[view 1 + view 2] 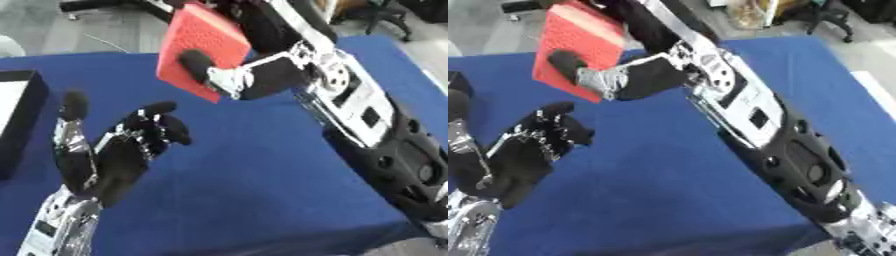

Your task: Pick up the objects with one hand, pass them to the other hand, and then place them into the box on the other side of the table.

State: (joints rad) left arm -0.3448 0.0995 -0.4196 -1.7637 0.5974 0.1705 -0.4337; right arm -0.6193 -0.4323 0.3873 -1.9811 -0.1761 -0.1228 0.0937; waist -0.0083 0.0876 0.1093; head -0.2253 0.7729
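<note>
A thick red rectangular block point(206, 37) hangs tilted in the air above the blue table, held by my right hand point(254, 80), whose thumb lies across its face and whose fingers are behind it. My right arm reaches in from the lower right. Below and to the left, my left hand point(118, 152) is raised with the palm up, fingers relaxed and spread, thumb pointing up, holding nothing. A gap separates it from the red object's lower edge.
A black box point(24, 117) with a pale inside stands at the left edge of the blue table point(254, 170). Chair legs and floor show beyond the far edge.
</note>
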